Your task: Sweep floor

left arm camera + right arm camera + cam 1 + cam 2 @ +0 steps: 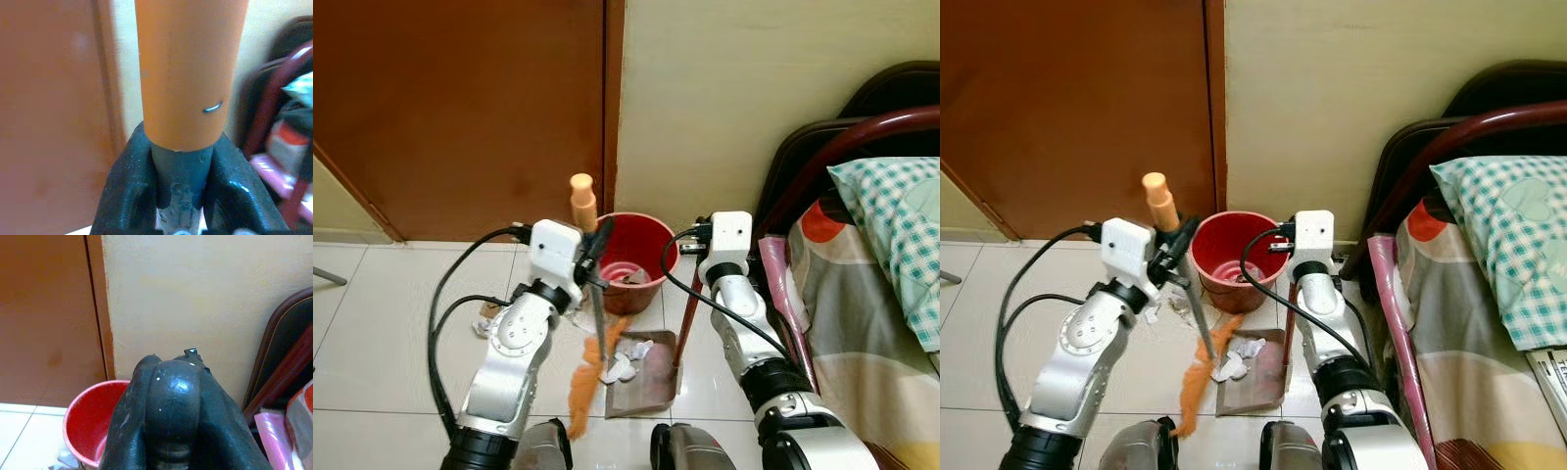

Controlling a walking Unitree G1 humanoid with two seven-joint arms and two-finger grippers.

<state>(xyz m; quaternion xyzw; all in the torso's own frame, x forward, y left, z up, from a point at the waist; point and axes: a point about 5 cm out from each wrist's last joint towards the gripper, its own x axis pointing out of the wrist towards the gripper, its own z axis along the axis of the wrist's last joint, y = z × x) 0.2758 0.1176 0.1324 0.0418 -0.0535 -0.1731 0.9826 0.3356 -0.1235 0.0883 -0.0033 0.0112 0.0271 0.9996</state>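
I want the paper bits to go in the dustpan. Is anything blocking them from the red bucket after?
Nothing visible does. Some of the paper scraps already lie on the dustpan, and the red bucket stands open just beyond it. The left gripper holds the broom alongside.

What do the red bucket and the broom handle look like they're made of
The red bucket looks like moulded plastic: uniform colour, thin rolled rim, slight sheen. The broom handle the left end effector grips looks like grey metal tube, with a matte orange grip on top, probably plastic or rubber.
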